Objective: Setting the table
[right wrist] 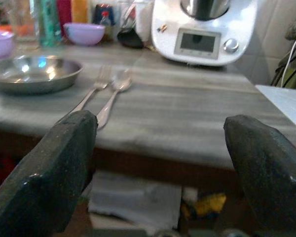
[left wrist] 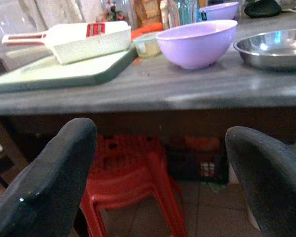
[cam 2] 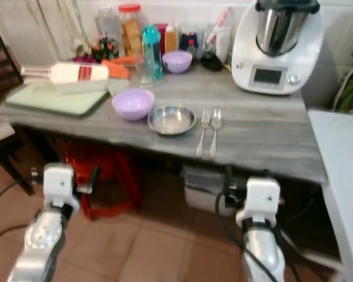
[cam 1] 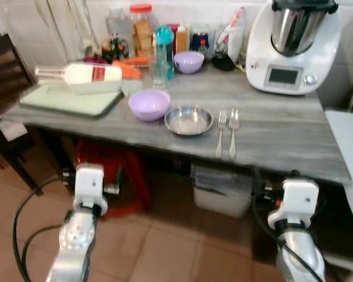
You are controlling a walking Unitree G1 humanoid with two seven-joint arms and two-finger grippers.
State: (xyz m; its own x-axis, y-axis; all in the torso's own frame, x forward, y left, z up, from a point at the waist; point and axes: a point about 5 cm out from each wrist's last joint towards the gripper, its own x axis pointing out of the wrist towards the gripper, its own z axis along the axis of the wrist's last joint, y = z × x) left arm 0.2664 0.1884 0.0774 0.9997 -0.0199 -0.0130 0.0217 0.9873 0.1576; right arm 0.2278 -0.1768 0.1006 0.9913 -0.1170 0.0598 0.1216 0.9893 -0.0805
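You have the fork and spoon side by side right of the plate, long axes running toward you. Right gripper, spread and empty in front of the table edge, is nearer; left gripper likewise spread.

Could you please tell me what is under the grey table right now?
Under the grey table stand stacked red plastic stools toward the robot's left and a pale container near the middle. The table's edge hides whatever lies deeper behind them.
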